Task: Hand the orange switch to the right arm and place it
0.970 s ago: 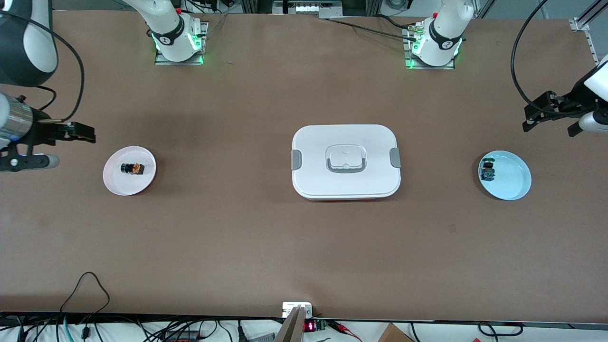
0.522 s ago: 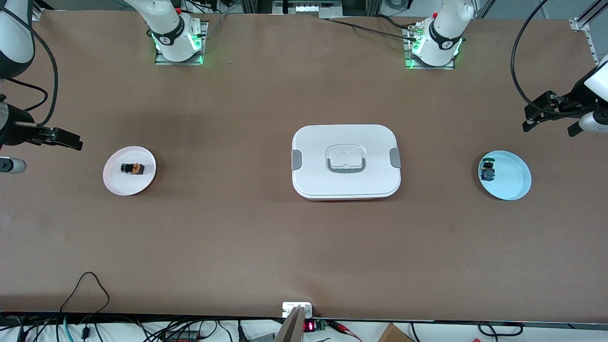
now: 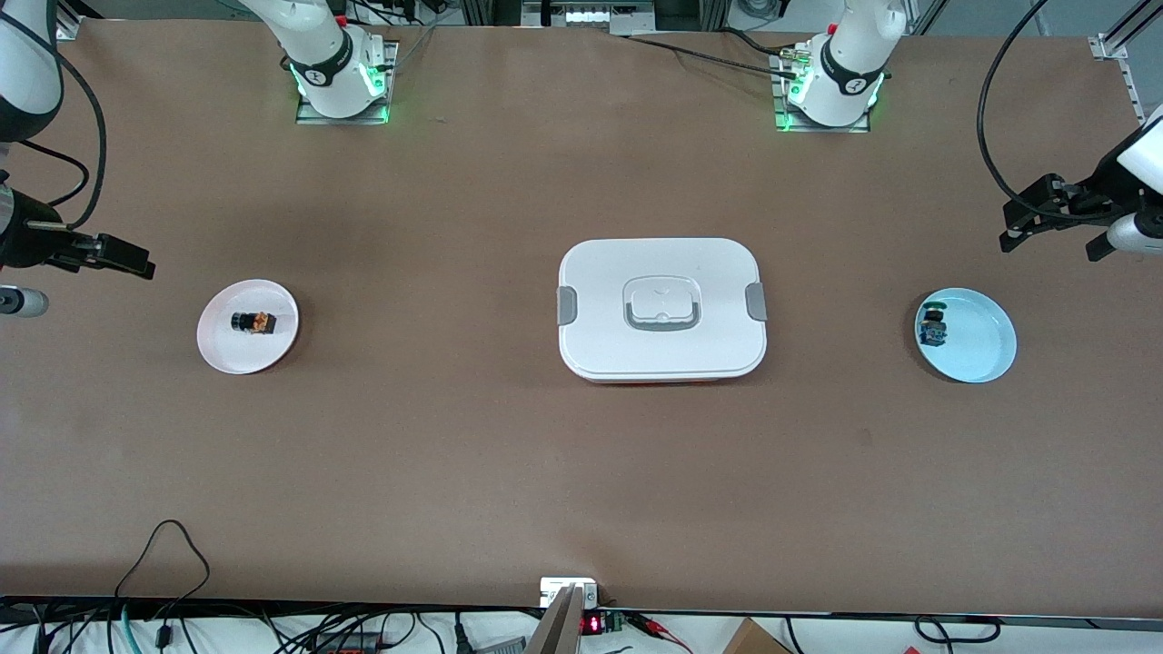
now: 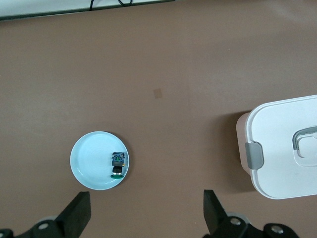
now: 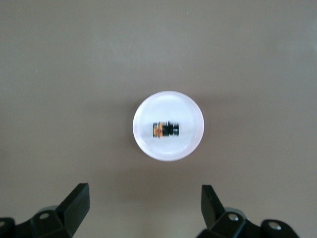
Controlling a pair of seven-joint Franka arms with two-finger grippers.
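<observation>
brown table [image 3: 509, 472], white plate [image 3: 227, 352], white lidded box [image 3: 661, 309], blue plate [image 3: 977, 350]

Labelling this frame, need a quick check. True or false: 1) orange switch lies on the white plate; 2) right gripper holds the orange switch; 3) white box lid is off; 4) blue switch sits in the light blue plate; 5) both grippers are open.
1) True: the orange switch lies on the white plate.
2) False: the right gripper is empty, up over the table.
3) False: the white box has its lid on.
4) True: the blue switch sits in the light blue plate.
5) True: the left gripper is open too.
</observation>
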